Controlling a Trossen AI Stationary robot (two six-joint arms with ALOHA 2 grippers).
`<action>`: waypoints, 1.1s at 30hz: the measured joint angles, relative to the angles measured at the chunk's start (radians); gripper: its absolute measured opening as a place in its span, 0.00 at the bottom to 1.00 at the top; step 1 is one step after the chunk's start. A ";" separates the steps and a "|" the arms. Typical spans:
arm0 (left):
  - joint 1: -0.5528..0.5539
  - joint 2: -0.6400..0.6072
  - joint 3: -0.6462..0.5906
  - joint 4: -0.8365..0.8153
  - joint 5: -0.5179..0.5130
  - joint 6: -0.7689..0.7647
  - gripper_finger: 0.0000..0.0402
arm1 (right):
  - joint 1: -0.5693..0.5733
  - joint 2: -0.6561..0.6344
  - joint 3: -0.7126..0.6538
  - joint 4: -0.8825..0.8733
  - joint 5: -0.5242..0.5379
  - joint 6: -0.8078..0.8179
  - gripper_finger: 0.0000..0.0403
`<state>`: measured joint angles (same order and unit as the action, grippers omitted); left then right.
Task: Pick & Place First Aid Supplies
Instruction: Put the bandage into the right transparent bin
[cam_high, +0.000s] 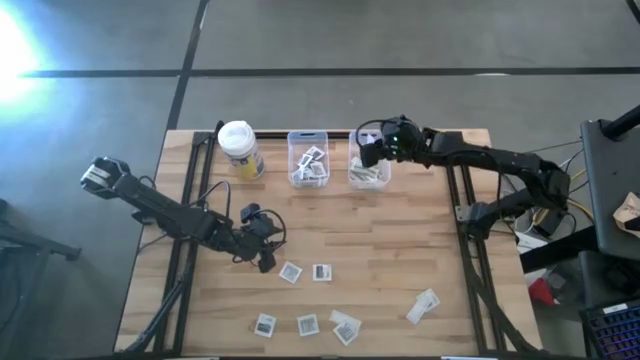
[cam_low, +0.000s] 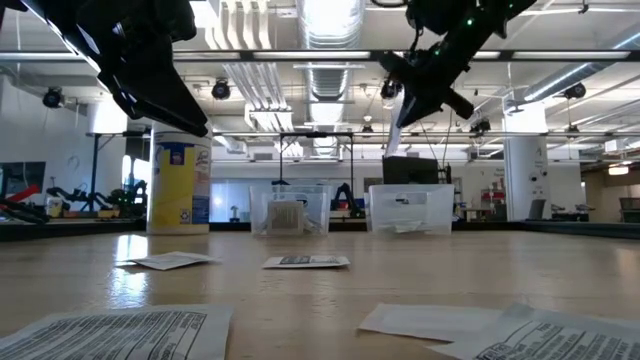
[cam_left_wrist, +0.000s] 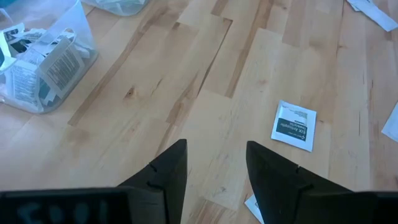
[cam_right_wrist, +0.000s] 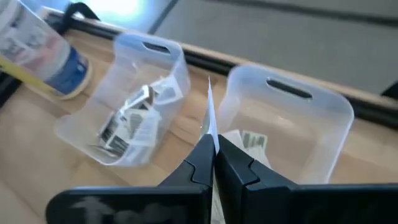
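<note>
Wooden table (cam_high: 400, 250) with two clear bins at its far edge. Right gripper (cam_right_wrist: 213, 146): fingers pressed together on a thin white packet (cam_right_wrist: 210, 112) standing on edge, held above the right bin (cam_high: 368, 165), which holds a few strips. Left bin (cam_high: 308, 160): a heap of printed packets. Left gripper (cam_left_wrist: 216, 168): fingers apart, empty, above bare wood nearer than the left bin. Loose packets (cam_high: 321, 272) lie flat beyond it, toward the table's near edge. Yellow container (cam_high: 240, 150) stands beside the left bin.

White packets (cam_high: 321, 272), dark printed patches
</note>
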<state>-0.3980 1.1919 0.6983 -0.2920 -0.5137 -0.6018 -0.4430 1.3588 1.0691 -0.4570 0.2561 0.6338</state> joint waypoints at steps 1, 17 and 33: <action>0.000 0.000 0.000 0.000 0.000 0.000 0.39 | -0.012 0.007 0.000 -0.009 -0.016 0.005 0.02; 0.000 0.000 0.000 0.000 0.000 0.000 0.39 | -0.084 0.158 0.000 -0.019 -0.153 0.049 0.02; 0.000 0.000 0.000 0.000 0.000 0.000 0.39 | -0.084 0.197 0.002 -0.019 -0.160 0.048 0.19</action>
<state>-0.3981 1.1919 0.6979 -0.2922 -0.5137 -0.6022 -0.5266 1.5558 1.0712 -0.4757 0.0959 0.6819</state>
